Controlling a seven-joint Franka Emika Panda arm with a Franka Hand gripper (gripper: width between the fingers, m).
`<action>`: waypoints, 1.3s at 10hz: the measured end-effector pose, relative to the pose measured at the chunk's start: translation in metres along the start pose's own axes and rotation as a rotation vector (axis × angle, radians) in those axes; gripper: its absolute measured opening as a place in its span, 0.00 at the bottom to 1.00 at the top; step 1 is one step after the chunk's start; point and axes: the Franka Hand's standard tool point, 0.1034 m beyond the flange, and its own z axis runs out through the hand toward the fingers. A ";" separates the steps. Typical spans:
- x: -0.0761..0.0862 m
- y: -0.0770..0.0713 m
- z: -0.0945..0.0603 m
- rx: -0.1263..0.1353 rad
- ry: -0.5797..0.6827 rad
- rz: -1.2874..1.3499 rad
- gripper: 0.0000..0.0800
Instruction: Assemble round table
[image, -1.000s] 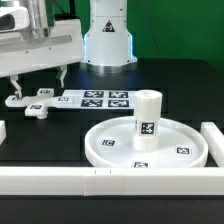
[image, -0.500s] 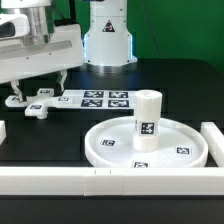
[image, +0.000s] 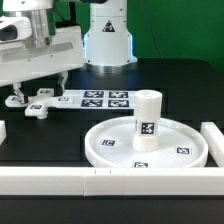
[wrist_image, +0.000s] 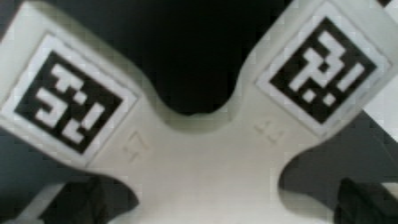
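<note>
The cross-shaped foot (image: 35, 108) lay just beside the marker board (image: 100, 99), off its exterior view's left end; the gripper (image: 40, 90) hovered over it there, fingers spread wide, not closed on it

Cross-shaped foot (wrist_image: 203, 150) blurred, cropped in wrist view.

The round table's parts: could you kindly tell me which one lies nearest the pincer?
The cross-shaped foot, right beneath the pincer; the cylinder leg stands on the round disc, well apart.
</note>
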 end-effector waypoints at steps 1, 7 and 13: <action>-0.001 0.000 0.001 0.002 -0.001 0.001 0.81; -0.001 -0.002 0.005 0.009 -0.007 -0.002 0.81; -0.003 -0.003 0.009 0.016 -0.012 0.001 0.55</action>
